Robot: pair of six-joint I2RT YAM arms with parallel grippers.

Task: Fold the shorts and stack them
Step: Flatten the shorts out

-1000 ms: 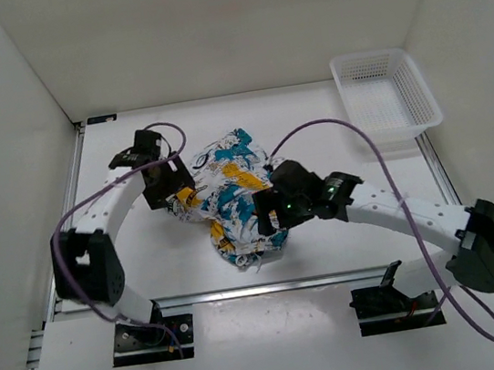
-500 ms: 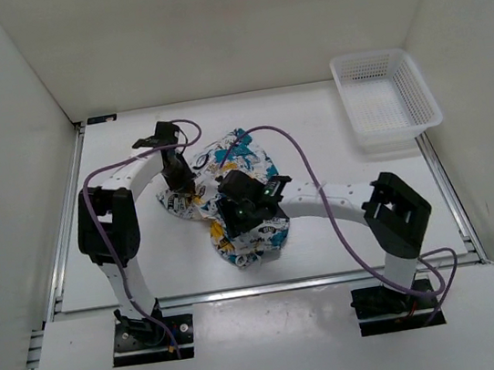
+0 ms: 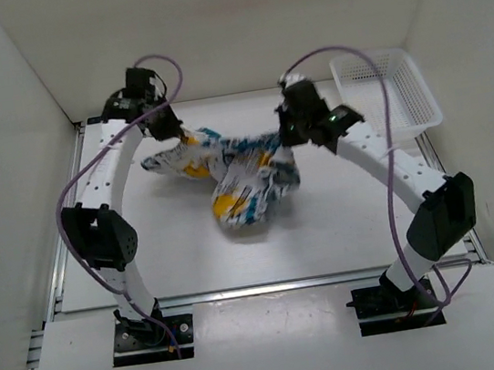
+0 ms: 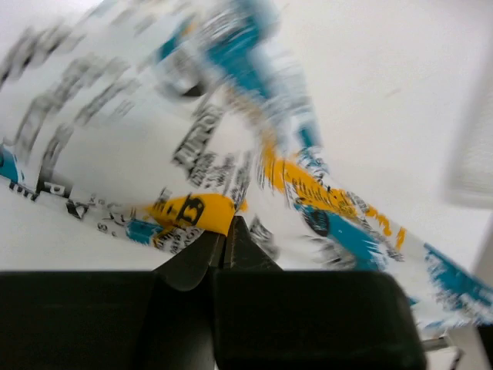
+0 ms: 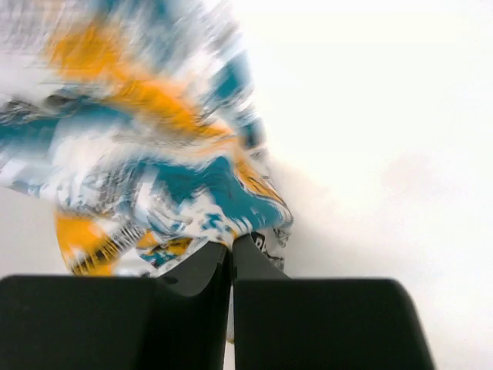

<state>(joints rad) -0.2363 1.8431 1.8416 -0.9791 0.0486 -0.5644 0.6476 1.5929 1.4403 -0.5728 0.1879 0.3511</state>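
The left arm's black two-finger gripper (image 4: 226, 233) is pinching a yellow-printed edge of the soft white fabric shorts (image 3: 238, 175), printed with yellow and teal patches and black lettering, its jaws closed tight on the cloth. The right arm's black gripper (image 5: 231, 247) is likewise clamping a teal-and-white fold. Between them the shorts are hanging stretched over the far middle of the white table (image 3: 344, 217), their bunched lower part sagging toward it. A white plastic mesh basket (image 3: 388, 96) is sitting in the far right corner, apart from the cloth.
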